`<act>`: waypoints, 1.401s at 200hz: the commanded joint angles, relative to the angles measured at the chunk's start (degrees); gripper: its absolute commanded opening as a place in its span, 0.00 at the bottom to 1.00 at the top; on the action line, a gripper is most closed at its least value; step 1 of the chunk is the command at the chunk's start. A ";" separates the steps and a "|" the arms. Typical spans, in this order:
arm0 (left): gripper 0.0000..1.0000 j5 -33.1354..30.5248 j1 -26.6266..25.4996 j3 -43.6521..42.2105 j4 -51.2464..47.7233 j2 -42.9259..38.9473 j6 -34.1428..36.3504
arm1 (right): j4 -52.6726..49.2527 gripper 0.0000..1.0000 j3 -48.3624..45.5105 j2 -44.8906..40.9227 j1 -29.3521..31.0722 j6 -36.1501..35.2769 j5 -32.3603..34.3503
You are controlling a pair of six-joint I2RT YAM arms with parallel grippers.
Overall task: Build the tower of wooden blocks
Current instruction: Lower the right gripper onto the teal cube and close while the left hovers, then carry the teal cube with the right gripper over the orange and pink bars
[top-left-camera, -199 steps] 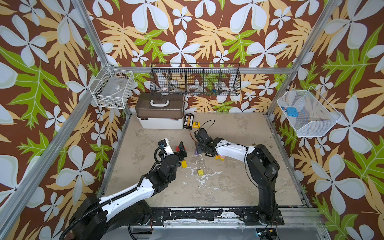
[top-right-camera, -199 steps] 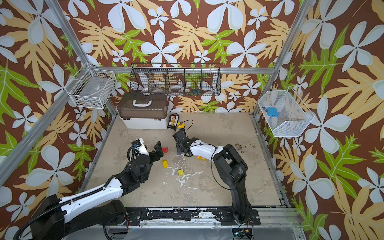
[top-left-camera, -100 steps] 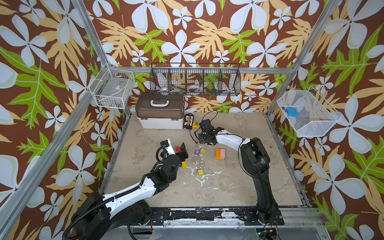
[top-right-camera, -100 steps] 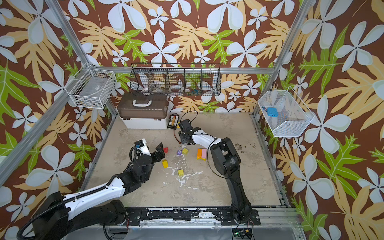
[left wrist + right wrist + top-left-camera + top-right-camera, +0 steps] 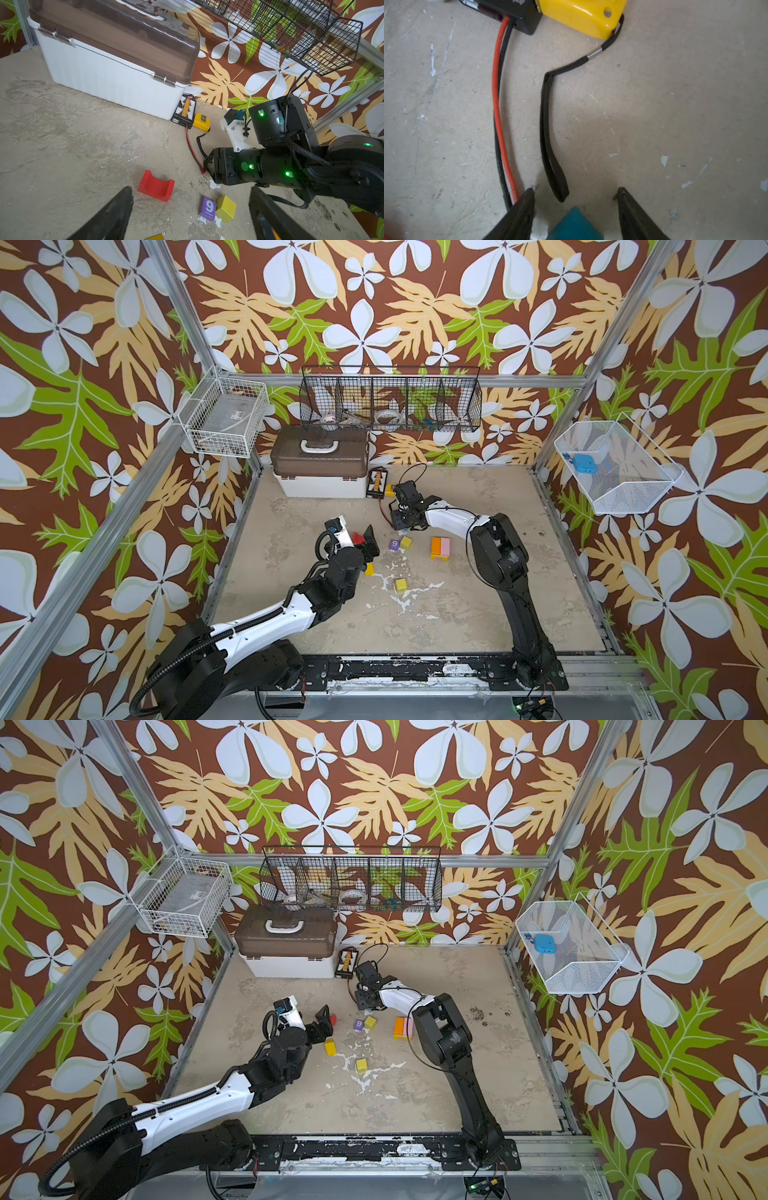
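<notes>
Now, R gripper [image 5: 575,188], jaws spread, straddles the teal block [image 5: 574,226], whether pinching it or not can't be told; L gripper [image 5: 190,187], open, sits farther from it.

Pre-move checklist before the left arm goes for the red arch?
1. Left gripper open and empty: ok.
2. Red arch lying free just ahead of the left jaws: ok.
3. Right gripper hold on teal block: cannot tell.
4. Cable and strap close ahead of right gripper, possible snag: not ok.
5. Orange-pink stack standing on yellow block: ok.
</notes>
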 commanded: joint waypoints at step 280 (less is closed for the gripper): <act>0.88 1.02 0.14 1.03 0.37 0.15 0.41 | -5.33 0.27 -9.90 -13.00 2.80 9.28 13.71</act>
